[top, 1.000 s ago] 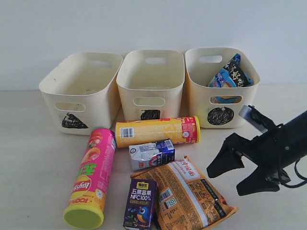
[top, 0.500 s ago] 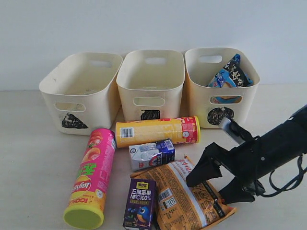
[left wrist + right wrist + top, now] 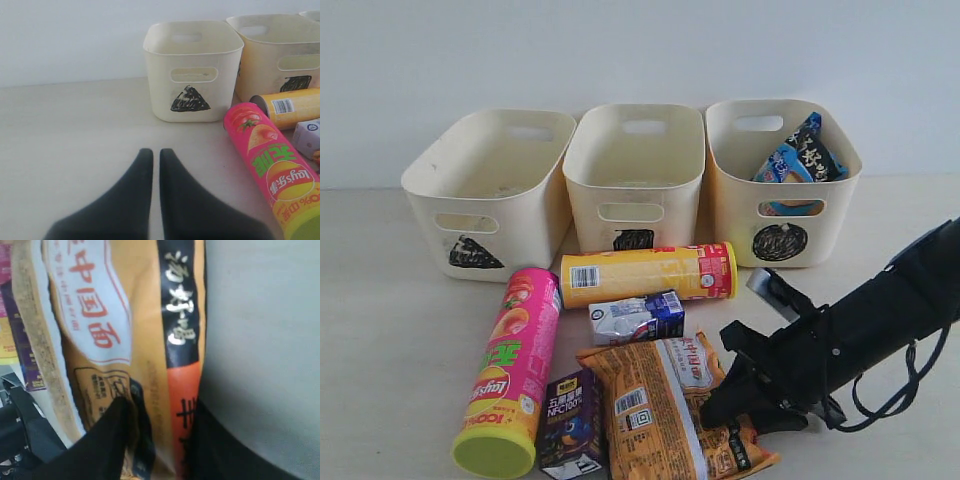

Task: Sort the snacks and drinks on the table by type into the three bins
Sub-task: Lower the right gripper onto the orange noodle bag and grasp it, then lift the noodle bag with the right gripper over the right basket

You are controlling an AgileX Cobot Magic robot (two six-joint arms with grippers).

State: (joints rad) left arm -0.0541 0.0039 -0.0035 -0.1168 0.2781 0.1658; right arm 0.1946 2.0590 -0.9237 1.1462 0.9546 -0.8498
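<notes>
Hovering over the table (image 3: 75, 150) near the triangle bin (image 3: 192, 75), the left gripper (image 3: 152, 160) has its fingers pressed together on nothing. A pink tube (image 3: 510, 365), a yellow tube (image 3: 640, 275) and two cartons (image 3: 635, 318) lie before the bins. Further right, the right gripper (image 3: 157, 410) pinches the edge of the orange bag (image 3: 650, 410). A blue-and-black bag (image 3: 805, 150) sits in the circle bin (image 3: 740, 200).

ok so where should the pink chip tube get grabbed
Probably the middle of the pink tube, from above, jaws across its width. It lies flat on its side on the table; the yellow tube and the purple carton crowd one flank, so a top approach at mid-length looks clearest.
</notes>
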